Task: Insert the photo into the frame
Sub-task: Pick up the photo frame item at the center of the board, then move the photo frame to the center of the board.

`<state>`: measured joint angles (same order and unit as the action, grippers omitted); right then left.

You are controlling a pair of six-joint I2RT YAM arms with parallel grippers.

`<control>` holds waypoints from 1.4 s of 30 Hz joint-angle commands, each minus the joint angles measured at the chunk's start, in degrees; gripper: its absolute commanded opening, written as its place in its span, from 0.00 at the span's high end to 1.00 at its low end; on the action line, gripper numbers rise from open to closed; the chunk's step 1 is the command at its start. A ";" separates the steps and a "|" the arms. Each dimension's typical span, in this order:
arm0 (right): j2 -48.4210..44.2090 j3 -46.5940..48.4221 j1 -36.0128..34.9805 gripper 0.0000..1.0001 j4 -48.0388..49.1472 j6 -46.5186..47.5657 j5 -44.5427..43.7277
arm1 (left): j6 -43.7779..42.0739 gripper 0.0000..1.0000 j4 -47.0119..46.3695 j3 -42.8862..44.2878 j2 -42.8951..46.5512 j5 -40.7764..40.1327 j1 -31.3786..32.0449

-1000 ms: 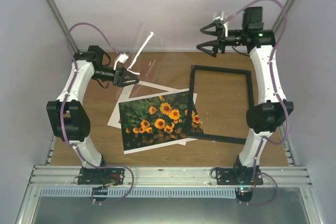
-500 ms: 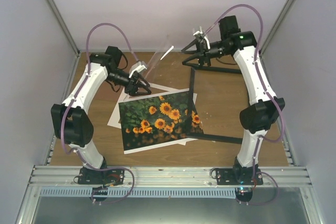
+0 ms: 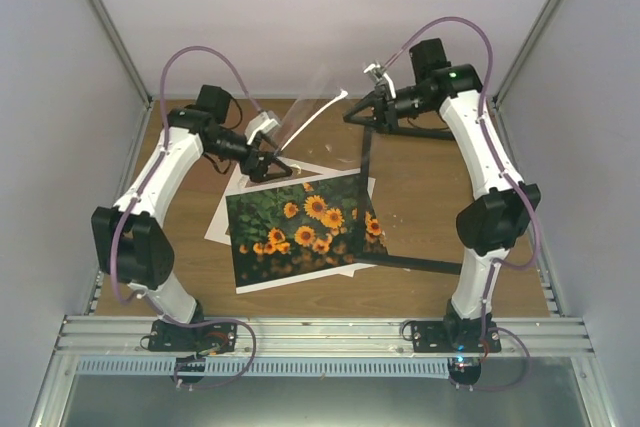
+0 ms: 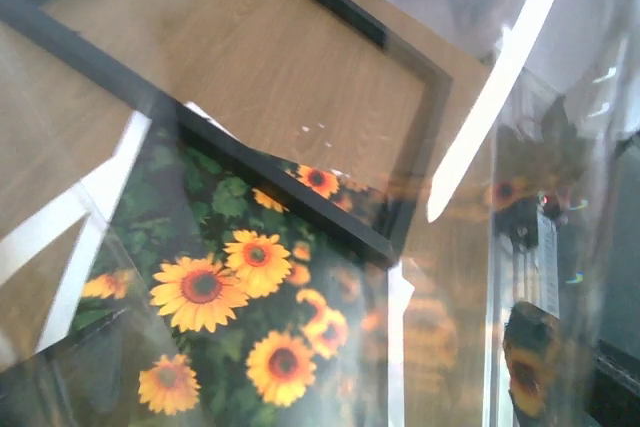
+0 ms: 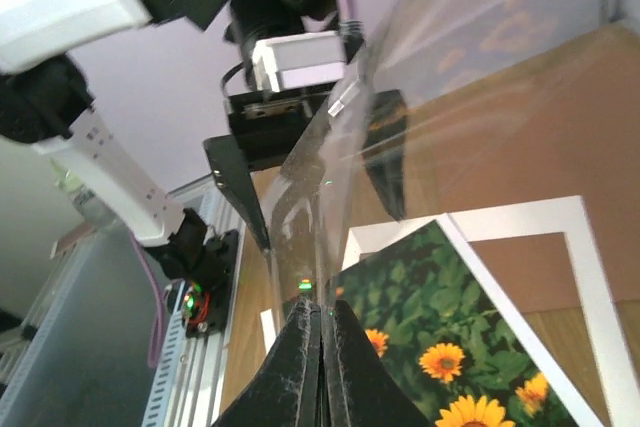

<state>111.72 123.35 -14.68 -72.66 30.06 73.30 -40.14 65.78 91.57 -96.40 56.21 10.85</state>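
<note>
The photo, orange sunflowers on dark green, lies flat mid-table, and its right corner overlaps the black frame. A clear sheet stands tilted in the air behind them, between the two grippers. My right gripper is shut on the sheet's edge, its fingertips pressed together with the sheet between them. My left gripper is at the sheet's lower left; in the right wrist view its fingers stand apart on either side of the sheet. The left wrist view looks through the sheet at the photo and frame.
A white mat with a cut-out window lies under the photo's left side on the wooden table. Grey walls close the table in at the left, right and back. A metal rail runs along the near edge.
My right gripper came down and left to the clear sheet's edge and shut on it. My left gripper, which held the sheet, opened its jaws and shifted slightly right.
</note>
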 commanded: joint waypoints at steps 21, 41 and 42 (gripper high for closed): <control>-26.52 -18.17 32.71 0.99 43.45 -36.73 -19.05 | 50.71 0.01 -51.00 -8.87 -8.00 -43.60 20.45; -33.09 -27.11 34.09 0.99 41.39 -37.00 -13.47 | 56.27 0.07 -46.97 4.59 -34.06 -74.82 32.77; -33.53 -28.36 34.02 0.99 41.40 -37.19 -12.95 | 56.37 0.08 -47.20 3.37 -33.72 -75.68 32.37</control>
<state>80.23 98.24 18.94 -31.99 -6.09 57.12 15.68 18.65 97.14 -130.23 -9.30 43.81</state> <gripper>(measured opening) 0.019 0.936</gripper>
